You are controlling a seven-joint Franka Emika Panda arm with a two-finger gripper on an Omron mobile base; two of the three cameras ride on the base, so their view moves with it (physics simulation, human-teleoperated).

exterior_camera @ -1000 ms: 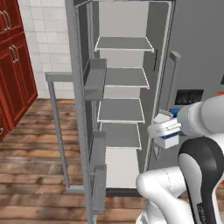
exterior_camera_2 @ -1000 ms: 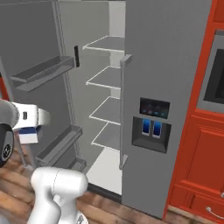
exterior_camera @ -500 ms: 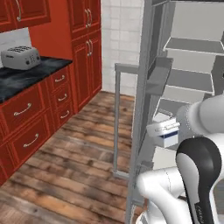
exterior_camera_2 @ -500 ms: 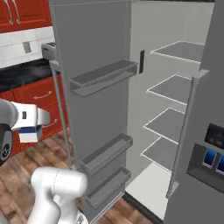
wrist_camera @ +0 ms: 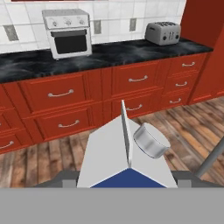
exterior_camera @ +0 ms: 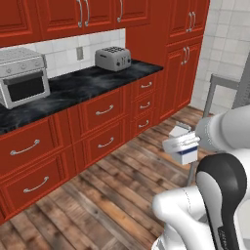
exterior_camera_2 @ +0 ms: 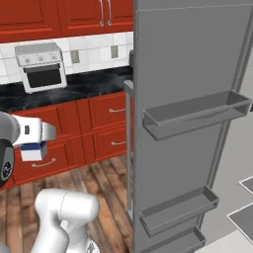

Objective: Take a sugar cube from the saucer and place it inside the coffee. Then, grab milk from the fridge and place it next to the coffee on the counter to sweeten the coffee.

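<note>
Milk (exterior_camera: 181, 146) is sitting clamped in the pincer (exterior_camera: 188, 143), carried in the air above the wooden floor (exterior_camera: 112, 195), well apart from the desk (exterior_camera: 83, 85). In the hand view the white gable top of the carton (wrist_camera: 127, 153) with its round grey cap and blue marking is filling the lower middle, pointing toward the red drawers (wrist_camera: 57, 94). In the right base view the carton (exterior_camera_2: 33, 150) is hanging just under the white hand, in front of the drawers. A black, white-veined desk is running along the tiled wall above the red cabinets, carrying a toaster oven (exterior_camera: 22, 75) and a silver toaster (exterior_camera: 113, 58), the two standing well apart. In the right base view the grey fridge (exterior_camera_2: 192, 99) door is standing open, showing three door bins one above the other, with its long bar handle at the left edge.
</note>
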